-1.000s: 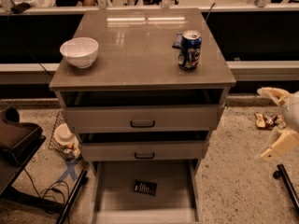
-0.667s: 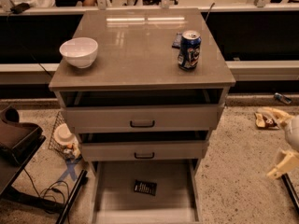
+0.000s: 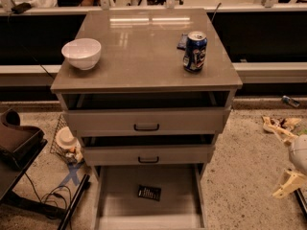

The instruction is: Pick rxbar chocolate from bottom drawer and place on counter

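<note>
The rxbar chocolate [image 3: 149,192], a small flat black bar with pale lettering, lies on the floor of the open bottom drawer [image 3: 120,200], near its middle. The counter [image 3: 139,56] is the glossy grey-brown top of the cabinet. My gripper [image 3: 288,183] is at the far right edge of the view, low beside the cabinet and well right of the drawer, holding nothing that I can see.
A white bowl [image 3: 81,53] stands at the counter's left, a blue soda can [image 3: 194,51] at its right, with a bluish-dark flat packet [image 3: 183,41] behind the can. The two upper drawers with black handles [image 3: 146,127] stand slightly open. Clutter and cables lie on the floor at left.
My gripper and arm have dropped lower in the view. The bar, bowl and can have not moved.
</note>
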`<state>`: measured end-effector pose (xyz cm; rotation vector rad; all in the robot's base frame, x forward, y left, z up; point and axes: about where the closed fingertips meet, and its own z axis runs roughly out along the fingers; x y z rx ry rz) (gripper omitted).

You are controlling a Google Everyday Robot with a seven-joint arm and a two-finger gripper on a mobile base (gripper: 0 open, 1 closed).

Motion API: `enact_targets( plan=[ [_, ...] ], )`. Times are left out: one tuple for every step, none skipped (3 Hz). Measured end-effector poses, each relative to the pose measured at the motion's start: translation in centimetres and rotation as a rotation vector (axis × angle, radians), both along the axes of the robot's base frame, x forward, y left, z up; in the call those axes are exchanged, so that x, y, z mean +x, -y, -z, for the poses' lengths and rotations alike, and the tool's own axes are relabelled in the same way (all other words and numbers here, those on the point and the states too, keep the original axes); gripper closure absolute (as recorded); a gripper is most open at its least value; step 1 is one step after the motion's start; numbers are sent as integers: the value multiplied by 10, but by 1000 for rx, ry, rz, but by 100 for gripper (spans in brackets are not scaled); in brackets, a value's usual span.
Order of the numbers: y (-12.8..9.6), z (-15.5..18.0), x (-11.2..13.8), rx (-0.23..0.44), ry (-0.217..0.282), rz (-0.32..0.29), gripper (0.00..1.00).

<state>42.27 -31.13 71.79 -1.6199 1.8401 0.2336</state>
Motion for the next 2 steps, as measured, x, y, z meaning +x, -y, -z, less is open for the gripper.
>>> enact_targets(
  plan=[
    [-19, 21, 6, 10, 1, 5, 0],
    [-67, 75, 20, 57, 9, -8, 0]
  ],
)
